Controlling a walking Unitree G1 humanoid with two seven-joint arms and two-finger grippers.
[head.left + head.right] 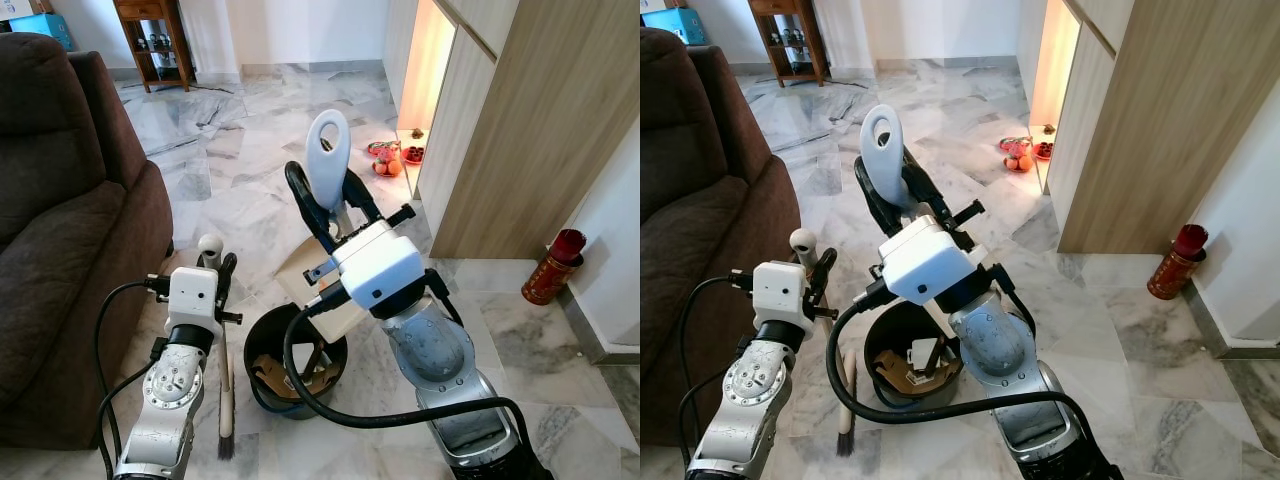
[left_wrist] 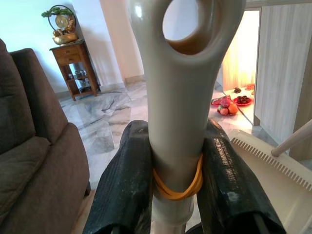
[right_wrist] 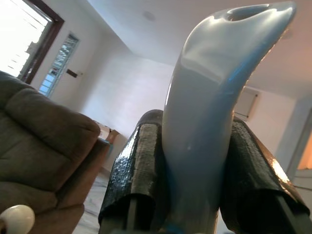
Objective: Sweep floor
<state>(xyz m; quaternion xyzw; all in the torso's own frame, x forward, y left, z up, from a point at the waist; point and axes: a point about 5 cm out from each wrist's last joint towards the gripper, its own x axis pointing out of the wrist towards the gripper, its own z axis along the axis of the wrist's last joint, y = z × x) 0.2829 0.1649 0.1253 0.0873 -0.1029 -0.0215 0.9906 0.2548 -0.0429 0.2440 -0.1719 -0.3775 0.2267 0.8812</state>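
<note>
While left hand (image 1: pixel 214 268) grips broom (image 1: pixel 224 400), right hand (image 1: pixel 330 205) (raised) clamps dustpan handle (image 1: pixel 327 158).

My two head cameras look forward and down over both arms at the marble floor (image 1: pixel 250 150), sharing the sofa (image 1: pixel 60 230), bin (image 1: pixel 262 345) and cabinet (image 1: pixel 1140 130). My left wrist camera sits tight behind its fingers (image 2: pixel 122 185), facing across the room toward the side table (image 2: pixel 73 58). My right wrist camera tilts up at the ceiling (image 3: pixel 146 19), sofa alongside.
</note>
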